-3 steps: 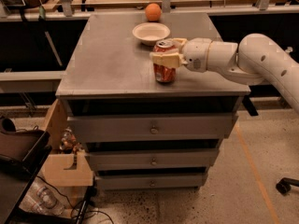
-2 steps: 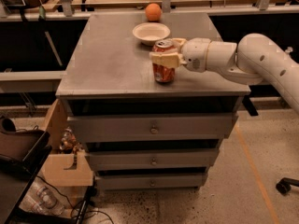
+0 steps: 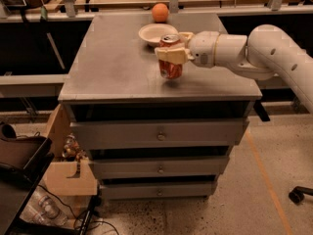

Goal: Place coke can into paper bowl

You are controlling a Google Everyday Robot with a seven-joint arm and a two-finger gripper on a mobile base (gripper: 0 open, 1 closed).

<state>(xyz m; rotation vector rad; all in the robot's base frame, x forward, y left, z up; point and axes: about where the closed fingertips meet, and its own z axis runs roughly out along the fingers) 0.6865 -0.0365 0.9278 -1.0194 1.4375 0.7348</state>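
coke can in claw, arm stretched level

The paper bowl sat on the counter, toward its rear edge. The ball lay directly behind the paper bowl, near it, at the counter's rear edge. The coke can was upright in front of the paper bowl and slightly to its right in the view, near but outside it. The pincer was in front of the paper bowl, clamped around the upper part of the coke can. The arm extended away to the right of the paper bowl, past the counter's side edge. Three stacked drawers lay below and in front of the paper bowl. A cardboard box sat well below and left of the paper bowl.
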